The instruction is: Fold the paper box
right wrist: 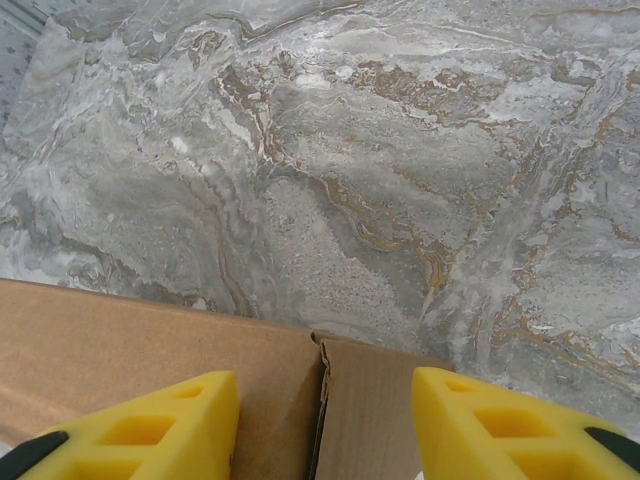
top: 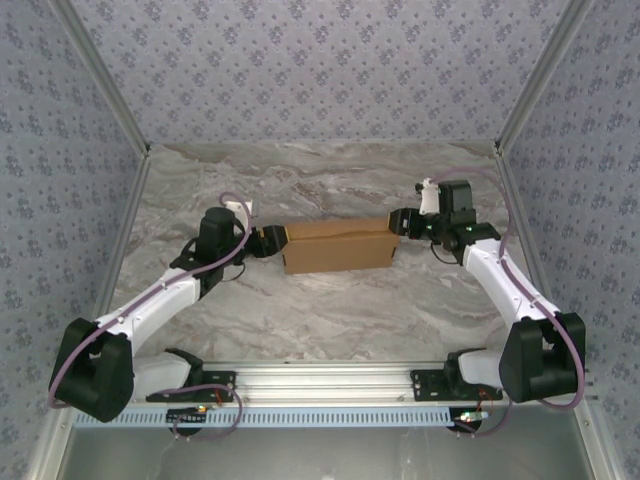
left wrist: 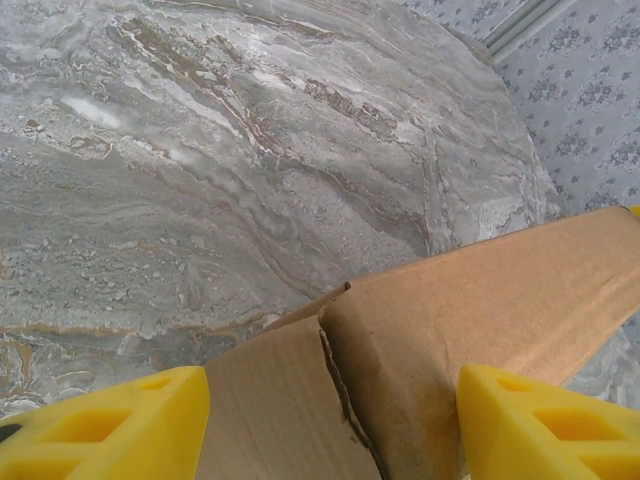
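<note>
Yellow fingers (left wrist: 110, 425) of the left gripper (top: 268, 240) and right gripper (top: 398, 222) sit spread astride opposite ends of the box (top: 338, 246), mid-table (top: 330, 180). Light, stiff cardboard, I'd say, easily creased; best gripped at those end flaps.

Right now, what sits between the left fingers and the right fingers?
The paper box spans that stretch in the top view, one end at the left gripper, the other at the right gripper.

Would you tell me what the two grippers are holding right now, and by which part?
Each stands at one end of the paper box: left gripper astride its left end, right gripper astride its right end. Whether the fingers actually clamp the cardboard cannot be told.
</note>
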Controlling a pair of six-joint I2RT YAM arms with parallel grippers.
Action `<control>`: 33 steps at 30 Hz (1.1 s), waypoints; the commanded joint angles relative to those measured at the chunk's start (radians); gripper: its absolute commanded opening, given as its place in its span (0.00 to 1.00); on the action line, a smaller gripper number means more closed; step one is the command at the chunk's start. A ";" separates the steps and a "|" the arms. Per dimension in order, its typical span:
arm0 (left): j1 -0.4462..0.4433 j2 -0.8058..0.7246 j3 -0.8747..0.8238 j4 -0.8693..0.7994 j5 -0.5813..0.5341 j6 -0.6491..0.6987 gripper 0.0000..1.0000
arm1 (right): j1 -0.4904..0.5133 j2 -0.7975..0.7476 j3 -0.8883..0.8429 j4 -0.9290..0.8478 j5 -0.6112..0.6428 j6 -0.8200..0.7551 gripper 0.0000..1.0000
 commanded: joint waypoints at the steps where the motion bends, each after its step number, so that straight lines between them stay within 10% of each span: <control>1: -0.007 0.019 -0.045 -0.067 -0.015 0.008 0.65 | -0.009 0.005 -0.058 -0.063 0.007 0.010 0.49; 33: -0.050 0.058 -0.049 -0.029 -0.023 -0.021 0.62 | -0.046 -0.013 -0.220 0.061 -0.147 0.089 0.35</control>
